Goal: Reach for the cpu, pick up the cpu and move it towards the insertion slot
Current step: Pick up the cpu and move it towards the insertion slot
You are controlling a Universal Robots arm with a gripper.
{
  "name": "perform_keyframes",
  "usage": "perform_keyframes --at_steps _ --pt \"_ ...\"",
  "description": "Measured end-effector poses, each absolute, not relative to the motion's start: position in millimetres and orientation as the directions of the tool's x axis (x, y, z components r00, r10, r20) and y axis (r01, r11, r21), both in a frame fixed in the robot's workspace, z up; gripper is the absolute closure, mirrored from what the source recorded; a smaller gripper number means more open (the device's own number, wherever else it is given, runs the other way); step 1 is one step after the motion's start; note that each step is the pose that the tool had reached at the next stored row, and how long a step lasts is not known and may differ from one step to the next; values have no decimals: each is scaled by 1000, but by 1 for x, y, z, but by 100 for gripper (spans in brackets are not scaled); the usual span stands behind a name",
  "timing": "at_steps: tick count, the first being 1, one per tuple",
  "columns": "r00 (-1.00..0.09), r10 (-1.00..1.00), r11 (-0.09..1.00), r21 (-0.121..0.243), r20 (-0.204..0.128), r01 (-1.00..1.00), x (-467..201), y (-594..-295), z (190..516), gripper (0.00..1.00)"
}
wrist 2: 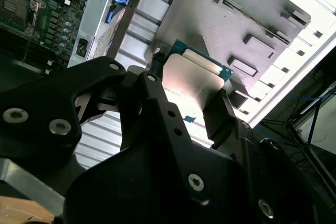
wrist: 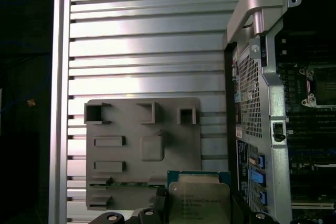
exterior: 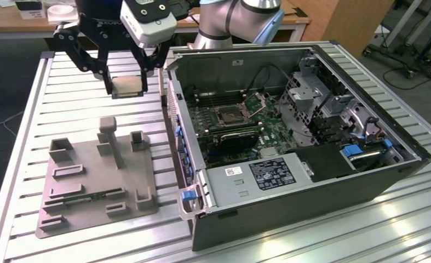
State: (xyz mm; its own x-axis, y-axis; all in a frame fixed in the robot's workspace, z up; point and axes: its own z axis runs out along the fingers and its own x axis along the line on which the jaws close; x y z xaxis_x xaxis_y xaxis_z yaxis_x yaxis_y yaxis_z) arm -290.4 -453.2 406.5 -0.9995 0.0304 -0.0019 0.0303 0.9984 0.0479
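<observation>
Clamped between the black gripper's point(wrist 2: 191, 100) fingers, the small square silver-topped cpu point(wrist 2: 191, 85) hangs lifted above the grey plastic tray point(exterior: 91, 192), well apart from the silver-framed insertion slot point(exterior: 228, 115), so carrying remains.

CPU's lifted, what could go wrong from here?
The black end effector pinches the small square silver-topped cpu by its edges alone, so a jolt might tilt or drop it. It hangs beside the open grey computer case, whose wall it may clip on the way to the silver-framed insertion slot.
</observation>
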Motion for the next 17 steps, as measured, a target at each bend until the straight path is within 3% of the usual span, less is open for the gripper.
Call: perform_keyframes --at_steps 17 --pt "-1000 30 998 48 -2 30 -286 -453 406 45"
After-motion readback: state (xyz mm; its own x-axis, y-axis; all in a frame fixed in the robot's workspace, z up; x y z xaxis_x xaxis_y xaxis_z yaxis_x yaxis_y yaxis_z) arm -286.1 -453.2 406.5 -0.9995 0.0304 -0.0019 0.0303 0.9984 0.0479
